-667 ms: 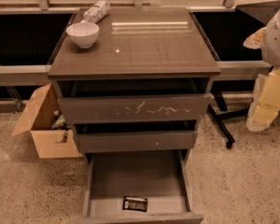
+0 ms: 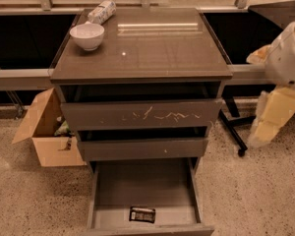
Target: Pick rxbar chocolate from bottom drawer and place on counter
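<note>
Bar [image 2: 142, 214] lies flat in the open bottom drawer [image 2: 101, 191], just behind its front wall, roughly centred. Gripper [image 2: 268, 124] hangs to the right of the cabinet, well apart from the bar; it is fully open. You want to swing over the drawer, descend clear of that front wall, and pinch across the bar's narrow side.

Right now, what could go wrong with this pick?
The rxbar chocolate lies flat by the front wall of the bottom drawer, so a grasp may scrape or miss. The gripper hangs right of the counter and could clip the middle drawer front descending. The bowl sits back-left on the counter; place away from it.
</note>
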